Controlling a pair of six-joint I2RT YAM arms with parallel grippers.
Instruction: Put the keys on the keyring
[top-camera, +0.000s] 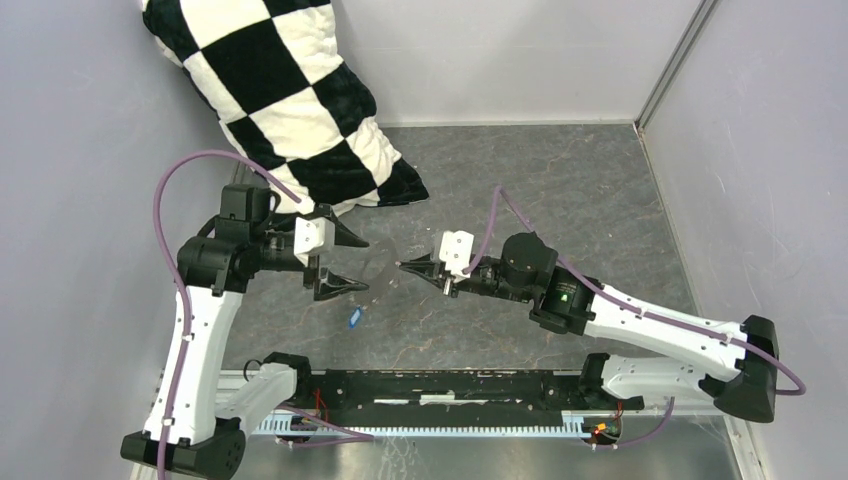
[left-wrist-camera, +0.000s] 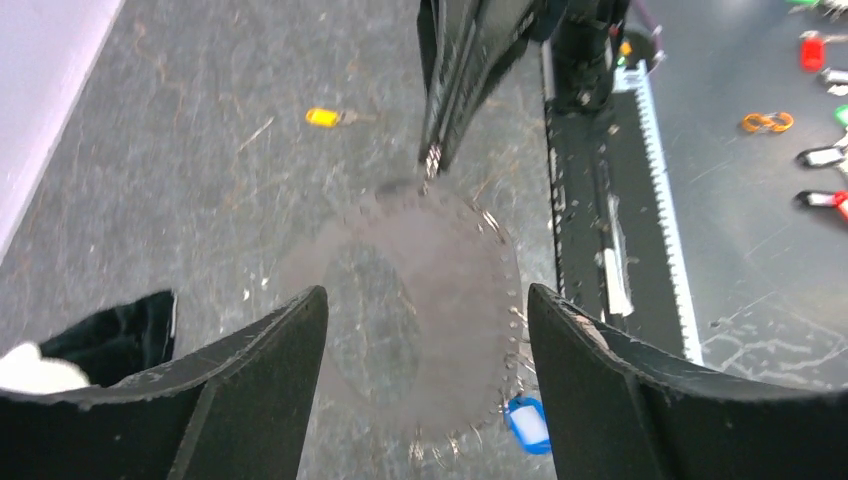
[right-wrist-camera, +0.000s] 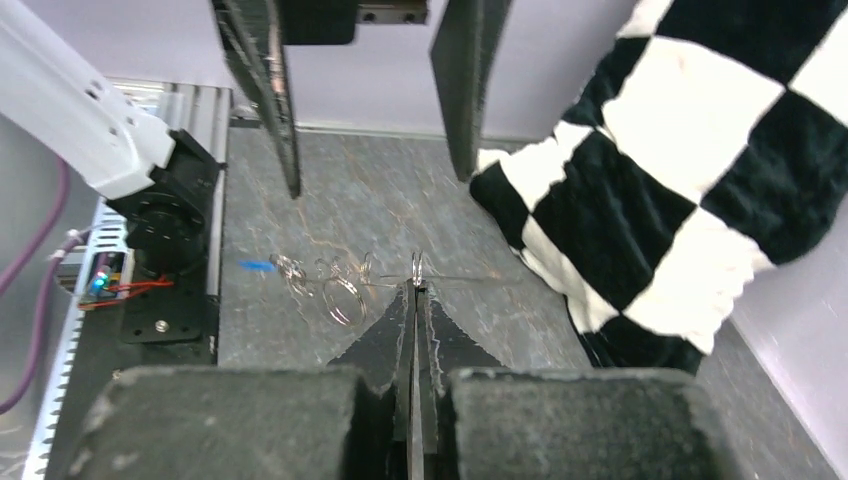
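Note:
My right gripper (top-camera: 401, 265) is shut on the edge of the keyring (left-wrist-camera: 430, 300), a thin beaded loop held in the air and blurred. The blue-headed key (left-wrist-camera: 527, 422) sits at the loop's far edge and seems to hang from it; in the top view the blue key (top-camera: 354, 319) shows below the loop. The yellow-orange key (left-wrist-camera: 323, 117) lies on the table beyond. My left gripper (top-camera: 367, 265) is open, its fingers on either side of the loop without touching it. In the right wrist view the shut gripper (right-wrist-camera: 415, 285) pinches the wire ring (right-wrist-camera: 340, 290) edge-on.
A black-and-white checkered pillow (top-camera: 290, 100) leans in the back left corner. The black rail (top-camera: 450, 390) with the arm bases runs along the near edge. Coloured tags (left-wrist-camera: 810, 50) lie on the floor beyond the rail. Grey walls close in left and right.

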